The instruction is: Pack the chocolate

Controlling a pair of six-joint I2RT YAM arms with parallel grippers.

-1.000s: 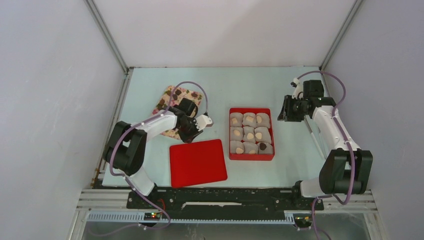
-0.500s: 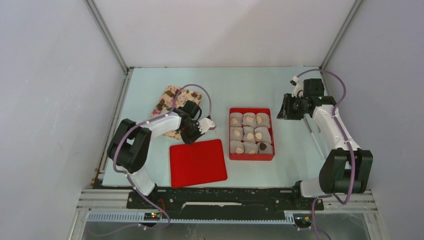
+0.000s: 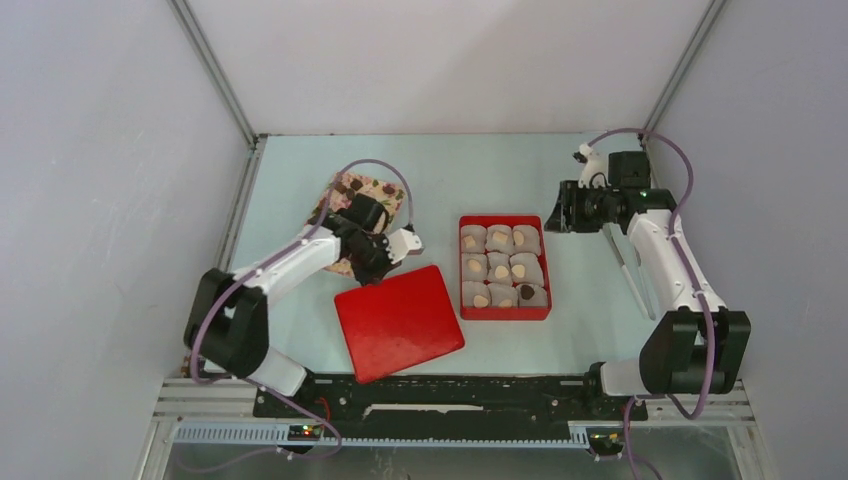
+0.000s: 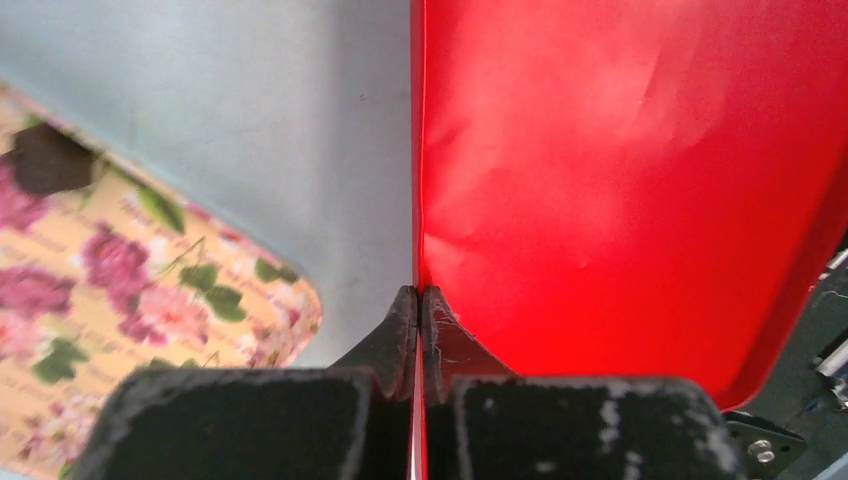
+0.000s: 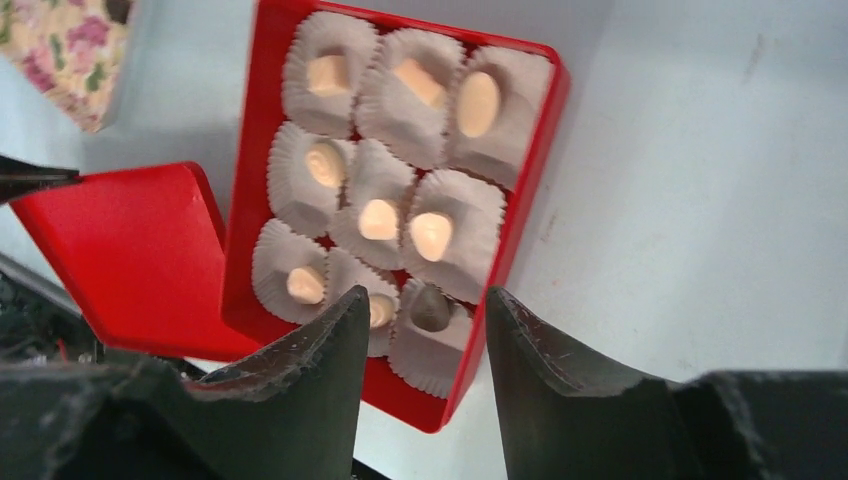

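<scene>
Top external view: the left hand (image 3: 368, 276) is seen clamped shut on the edge of a red lid (image 3: 400, 322), which is turned askew beside a red box (image 3: 503, 314) on the counter (image 3: 480, 170). The pinch on the lid's rim is confirmed by the left wrist view. Chocolate (image 5: 378, 219) is set in paper cups (image 5: 300, 262) inside the box, mostly pale, one dark. More dark pieces are left on a floral cloth (image 3: 385, 190). The right hand (image 5: 425, 295) is held above the box, jaws parted, with nothing gripped.
</scene>
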